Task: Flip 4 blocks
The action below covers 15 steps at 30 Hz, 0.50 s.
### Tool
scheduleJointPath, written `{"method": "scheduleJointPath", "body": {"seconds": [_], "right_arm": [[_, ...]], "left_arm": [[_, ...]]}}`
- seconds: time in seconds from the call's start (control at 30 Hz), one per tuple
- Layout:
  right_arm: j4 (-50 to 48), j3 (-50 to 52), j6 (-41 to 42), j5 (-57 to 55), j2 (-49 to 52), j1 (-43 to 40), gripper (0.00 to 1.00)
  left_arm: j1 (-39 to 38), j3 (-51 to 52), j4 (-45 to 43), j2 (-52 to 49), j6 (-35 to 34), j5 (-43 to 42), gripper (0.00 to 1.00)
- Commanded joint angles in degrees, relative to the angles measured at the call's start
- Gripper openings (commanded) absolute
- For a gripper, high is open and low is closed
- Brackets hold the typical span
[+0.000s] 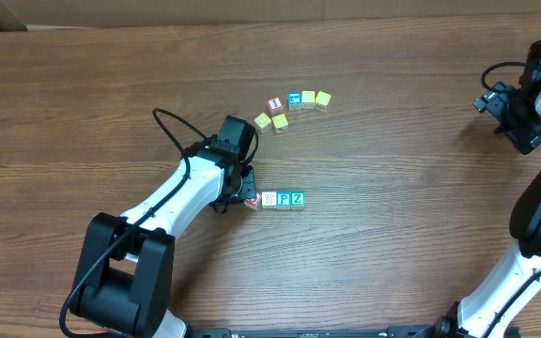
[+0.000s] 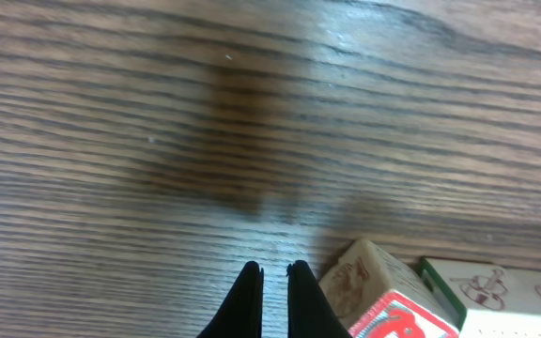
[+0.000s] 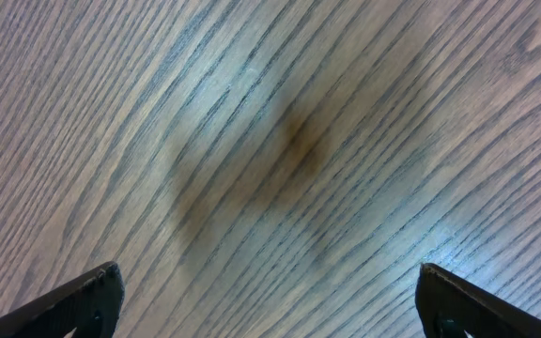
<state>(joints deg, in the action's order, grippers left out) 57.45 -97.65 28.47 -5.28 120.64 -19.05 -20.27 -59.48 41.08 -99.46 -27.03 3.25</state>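
Left hand (image 2: 272,278), fingers together and empty, sits low beside the red-faced block (image 2: 388,300) ending the four-block row (image 1: 282,199) on the worktop (image 1: 393,244), seemingly to tip it. Right hand (image 3: 270,305) hangs spread, far off.

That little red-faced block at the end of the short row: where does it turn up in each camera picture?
Overhead: the red-faced block is just below centre, at the left end of the row of four.
Left wrist: at the bottom edge, right of centre, tilted.
Right wrist: not in it.
Shared landmark: the whitish block right beside it, in the overhead and left wrist views.
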Motion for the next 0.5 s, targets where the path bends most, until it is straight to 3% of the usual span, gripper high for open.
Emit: {"method": "scheduleJointPath", "body": {"seconds": [0.0, 0.47], "right_arm": [[-0.3, -1.0, 0.0, 0.0, -0.5, 0.1, 1.00], [-0.3, -1.0, 0.0, 0.1, -0.5, 0.1, 1.00]], "left_arm": [[-0.5, 0.2, -0.1, -0.7, -0.6, -2.7, 0.04], [-0.5, 0.2, 1.3, -0.7, -0.6, -6.0, 0.04]]}}
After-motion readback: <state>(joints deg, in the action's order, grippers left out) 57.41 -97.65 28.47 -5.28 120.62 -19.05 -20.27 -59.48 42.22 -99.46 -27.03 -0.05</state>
